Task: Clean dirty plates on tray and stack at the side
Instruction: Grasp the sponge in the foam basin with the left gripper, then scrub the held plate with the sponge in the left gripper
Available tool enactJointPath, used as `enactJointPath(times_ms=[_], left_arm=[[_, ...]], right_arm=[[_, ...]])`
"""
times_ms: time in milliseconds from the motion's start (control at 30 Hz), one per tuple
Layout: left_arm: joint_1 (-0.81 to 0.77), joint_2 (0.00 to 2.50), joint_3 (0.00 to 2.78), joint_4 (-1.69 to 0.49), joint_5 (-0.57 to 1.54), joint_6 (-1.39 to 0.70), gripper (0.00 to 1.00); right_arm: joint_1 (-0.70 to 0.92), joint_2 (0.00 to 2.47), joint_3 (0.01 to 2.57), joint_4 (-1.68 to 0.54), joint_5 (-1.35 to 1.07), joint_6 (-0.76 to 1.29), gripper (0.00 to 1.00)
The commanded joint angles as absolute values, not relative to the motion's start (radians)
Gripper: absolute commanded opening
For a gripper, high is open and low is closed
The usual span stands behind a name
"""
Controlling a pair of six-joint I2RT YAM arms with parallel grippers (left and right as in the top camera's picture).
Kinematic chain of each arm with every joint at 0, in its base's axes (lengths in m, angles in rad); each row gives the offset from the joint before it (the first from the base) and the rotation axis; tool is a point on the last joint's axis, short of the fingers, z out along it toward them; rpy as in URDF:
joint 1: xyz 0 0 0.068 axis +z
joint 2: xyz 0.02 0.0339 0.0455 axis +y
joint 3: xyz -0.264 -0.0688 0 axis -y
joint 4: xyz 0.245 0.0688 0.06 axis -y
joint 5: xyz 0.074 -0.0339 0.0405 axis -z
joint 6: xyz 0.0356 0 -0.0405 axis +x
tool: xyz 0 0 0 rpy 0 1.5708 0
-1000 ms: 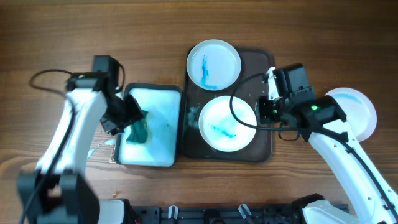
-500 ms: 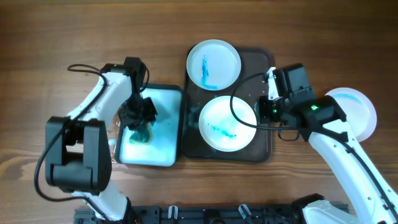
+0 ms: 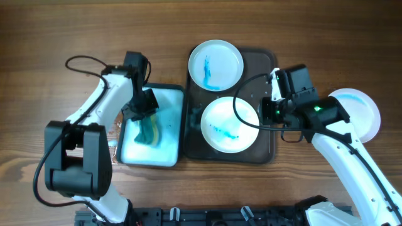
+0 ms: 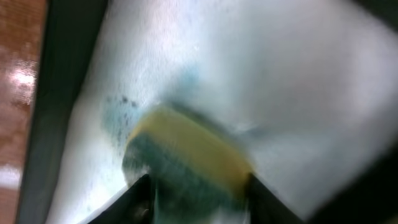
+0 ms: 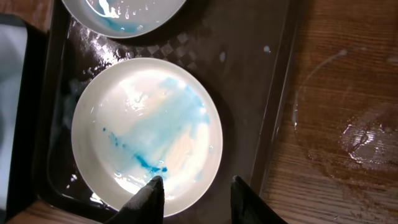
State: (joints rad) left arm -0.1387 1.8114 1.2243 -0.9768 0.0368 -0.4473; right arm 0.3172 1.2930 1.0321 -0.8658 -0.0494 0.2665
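The dark brown tray (image 3: 270,63) holds two plates. The far plate (image 3: 216,64) has a blue streak; the near plate (image 3: 231,124) (image 5: 147,134) is smeared blue across its middle. A third plate (image 3: 361,110) lies on the table to the right, partly under my right arm. My right gripper (image 3: 262,116) (image 5: 198,196) is open and straddles the near plate's right rim, with one finger over the plate and one over the tray. My left gripper (image 3: 143,103) (image 4: 196,199) is open around a yellow-green sponge (image 4: 186,155) (image 3: 149,129) inside the white basin (image 3: 169,100).
The white basin (image 4: 298,93) holds bluish soapy water and stands directly left of the tray. Wet rings mark the wood (image 5: 348,124) right of the tray. A cable loops over the near plate's right side (image 3: 239,107).
My left arm has swung in over the basin and its jaws are around the sponge, which now lies longer and further right. The right arm and plates have not moved.
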Motion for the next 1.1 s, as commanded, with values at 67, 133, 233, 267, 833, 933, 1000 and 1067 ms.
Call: enactJointPath(times_ms=[67,133,233,267,833,933,1000,1067], left_arm=[[-0.142,1.746,1.261,-1.113,0.053,-0.448,0.67],[-0.142,1.746,1.185,-1.066,0.033,-0.45,0.57],[-0.142,1.747,1.017,-0.867,0.033,-0.453,0.52],[-0.142,1.747,0.958,-0.788,0.033,-0.453,0.46],[-0.269,1.657,1.459,-1.103,0.209,-0.419,0.04],[-0.384,1.715,1.457,-1.024,0.228,-0.479,0.04],[-0.443,1.757,1.457,-0.982,0.23,-0.512,0.04],[-0.496,1.816,1.457,-0.928,0.272,-0.529,0.04]], right_arm=[[0.313,1.304,1.024,-0.955,0.104,0.45,0.4],[0.313,1.313,1.009,-0.959,0.091,0.448,0.41],[0.313,1.367,0.973,-0.922,0.047,0.428,0.41],[0.313,1.396,0.966,-0.898,0.012,0.415,0.41],[0.143,1.713,0.875,-0.621,-0.271,0.31,0.04],[0.145,1.713,0.874,-0.626,-0.151,0.402,0.04],[0.145,1.713,0.874,-0.619,-0.149,0.399,0.04],[0.145,1.713,0.874,-0.617,-0.15,0.378,0.04]])
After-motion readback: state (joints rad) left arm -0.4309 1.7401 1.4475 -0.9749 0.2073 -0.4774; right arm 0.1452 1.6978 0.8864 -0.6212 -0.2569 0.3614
